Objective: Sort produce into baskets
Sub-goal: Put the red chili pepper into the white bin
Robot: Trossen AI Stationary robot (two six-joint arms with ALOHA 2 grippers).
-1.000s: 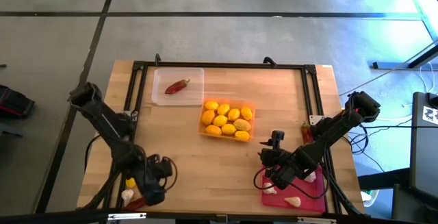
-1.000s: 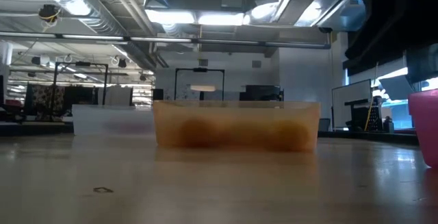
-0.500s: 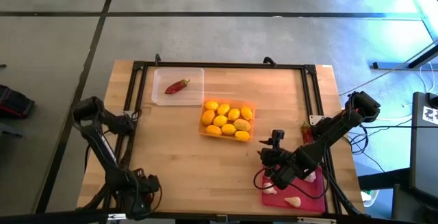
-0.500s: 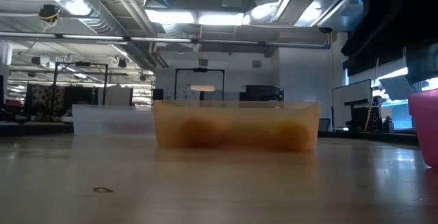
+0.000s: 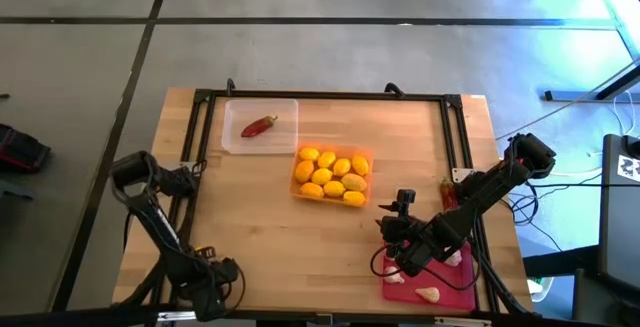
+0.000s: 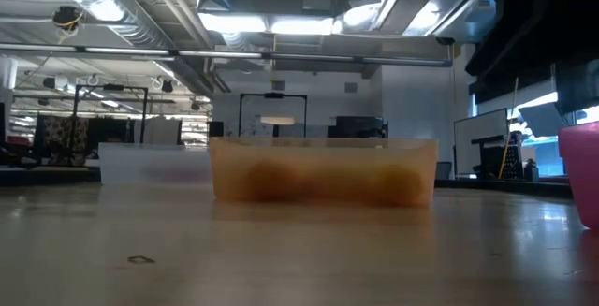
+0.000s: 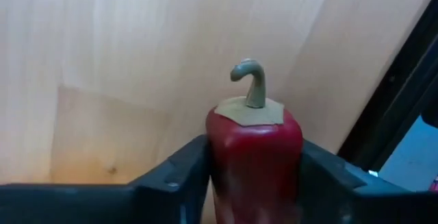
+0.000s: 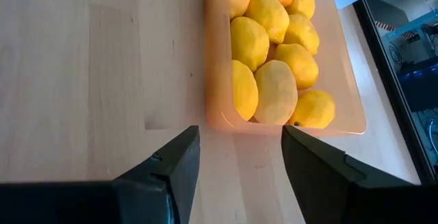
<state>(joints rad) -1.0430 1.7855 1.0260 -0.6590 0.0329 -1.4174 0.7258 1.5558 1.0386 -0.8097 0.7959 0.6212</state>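
A dark red chili pepper (image 7: 254,142) with a green stem sits between the fingers of my left gripper (image 5: 208,292) at the table's near left corner; the gripper (image 7: 253,179) is shut on it. My right gripper (image 8: 239,172) hangs open and empty over the wood at the near right (image 5: 388,231), facing the orange basket (image 5: 332,175) full of yellow lemons (image 8: 263,90). The clear basket (image 5: 260,125) at the far left holds one chili (image 5: 258,126). The red-pink basket (image 5: 450,285) at the near right holds garlic bulbs (image 5: 427,293). My left gripper pinches the chili's thick body just below the stem end (image 7: 254,131) between its two fingers (image 7: 181,176). The fingers come from above, pointing down, and lie across the pepper. The stem end pokes out past the fingers. Whether the pepper is off the wood, I cannot tell.
A black metal frame (image 5: 205,99) runs along the table's far, left and right sides. A small red thing (image 5: 447,192) lies by the right rail. In the low view the orange basket (image 6: 323,170) stands mid-table, with bare wood in front of it.
My left gripper has come down and gone toward the table's near edge, a little toward the left, ending low over the near left corner. The right arm has kept still.
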